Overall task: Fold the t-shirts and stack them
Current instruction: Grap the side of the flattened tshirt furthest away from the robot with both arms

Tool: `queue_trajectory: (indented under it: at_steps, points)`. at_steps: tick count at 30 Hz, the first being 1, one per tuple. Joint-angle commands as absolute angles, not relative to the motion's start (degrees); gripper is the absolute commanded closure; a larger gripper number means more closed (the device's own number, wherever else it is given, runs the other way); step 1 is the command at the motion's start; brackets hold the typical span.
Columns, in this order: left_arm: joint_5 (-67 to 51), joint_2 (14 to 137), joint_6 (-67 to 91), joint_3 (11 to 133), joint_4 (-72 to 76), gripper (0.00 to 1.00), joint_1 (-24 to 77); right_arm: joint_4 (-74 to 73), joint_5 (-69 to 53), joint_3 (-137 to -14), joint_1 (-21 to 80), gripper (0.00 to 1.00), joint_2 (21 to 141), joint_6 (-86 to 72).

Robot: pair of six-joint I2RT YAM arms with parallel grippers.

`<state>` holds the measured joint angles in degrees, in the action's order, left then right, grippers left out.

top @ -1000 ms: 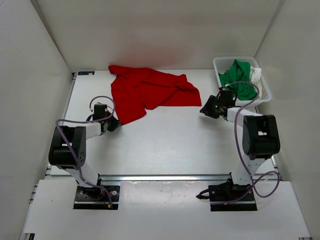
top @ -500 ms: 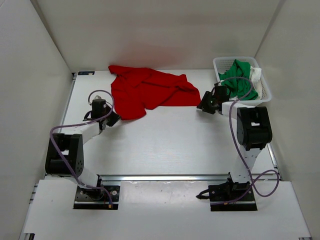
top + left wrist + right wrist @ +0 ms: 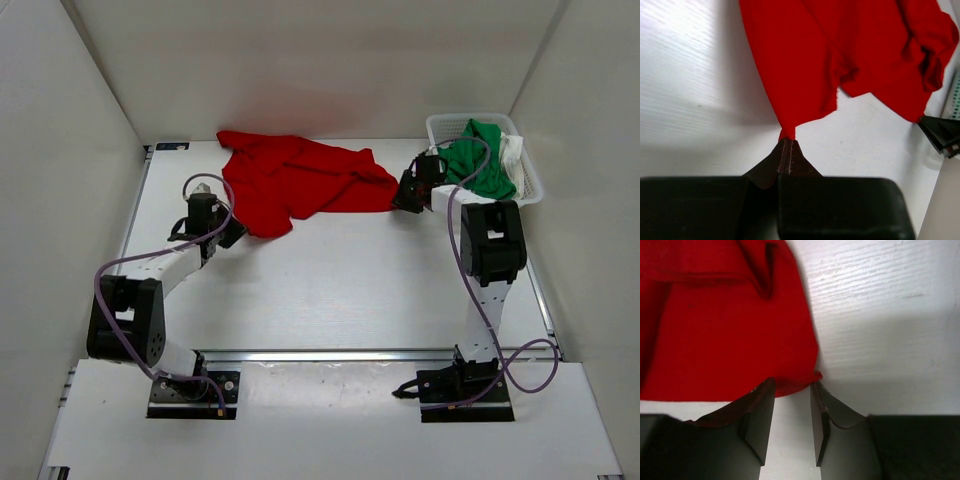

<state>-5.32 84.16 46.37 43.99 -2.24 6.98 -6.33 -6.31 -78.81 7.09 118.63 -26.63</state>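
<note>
Left tool (image 3: 785, 148) clamped on red t-shirt (image 3: 300, 185) near-left corner, likely anchoring it for spreading. Right tool (image 3: 792, 390) jaws apart, straddling the right hem, not yet pinched. Shirt lies crumpled on the far half of the tabletop (image 3: 330, 280). Green t-shirt (image 3: 478, 165) and white t-shirt (image 3: 513, 150) wait in basket (image 3: 445, 120), far right.

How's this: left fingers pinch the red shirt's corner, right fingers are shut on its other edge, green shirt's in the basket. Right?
No: the right wrist view shows the right fingers open at the red shirt's edge, not shut. The rest holds.
</note>
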Motion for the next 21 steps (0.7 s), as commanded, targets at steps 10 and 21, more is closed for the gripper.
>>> queue_trajectory:
  at_steps: [10,21]
  points:
    - [-6.9,76.7,45.4,46.4,-1.3,1.00,9.8,-24.3,7.5,-90.4,9.8,0.68,125.4,-24.0]
    - [-7.8,75.9,45.2,49.1,-2.0,1.00,8.9,-25.7,6.2,-90.4,10.5,1.00,123.0,-23.6]
